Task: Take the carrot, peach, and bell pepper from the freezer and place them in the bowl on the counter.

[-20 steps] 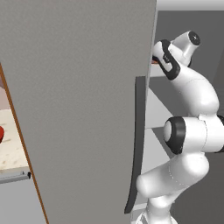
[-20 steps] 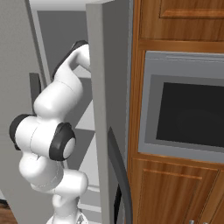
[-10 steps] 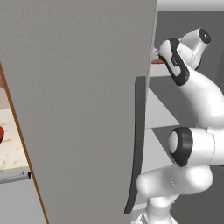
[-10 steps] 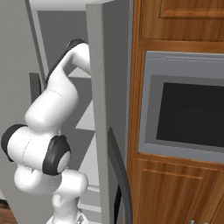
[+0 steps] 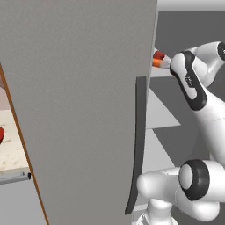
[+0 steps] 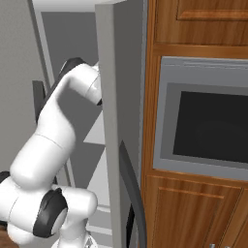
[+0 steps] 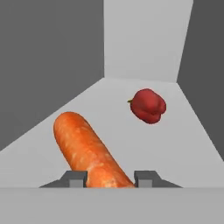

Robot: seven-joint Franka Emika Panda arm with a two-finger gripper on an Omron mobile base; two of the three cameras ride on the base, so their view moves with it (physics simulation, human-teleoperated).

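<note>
**Inspector:** Item under examination is the bright orange tapered carrot [image 7: 89, 151], lying on the white freezer shelf [image 7: 183, 144]. Its near end sits between the two dark finger tips of the gripper [image 7: 109, 178]. A second ago the jaws stood wide; they have since drawn in and are now clamped on the carrot.

**Clerk:** And its neighbours?

**Inspector:** The small glossy red bell pepper [image 7: 148, 106] rests beyond the carrot, nearer the rear wall, apart from it and untouched. In the left base view both appear as an orange and a red spot just past the edge of the flat grey freezer door [image 5: 79, 101], with its dark bar handle [image 5: 137, 145] below them.

**Clerk:** Meaning for the task?

**Inspector:** In my judgement the first pick is secured but not lifted. The red bowl [image 5: 1, 134] waits on the beige speckled table [image 5: 13, 147], well beyond the door from the carrot. No peach identified.
</note>
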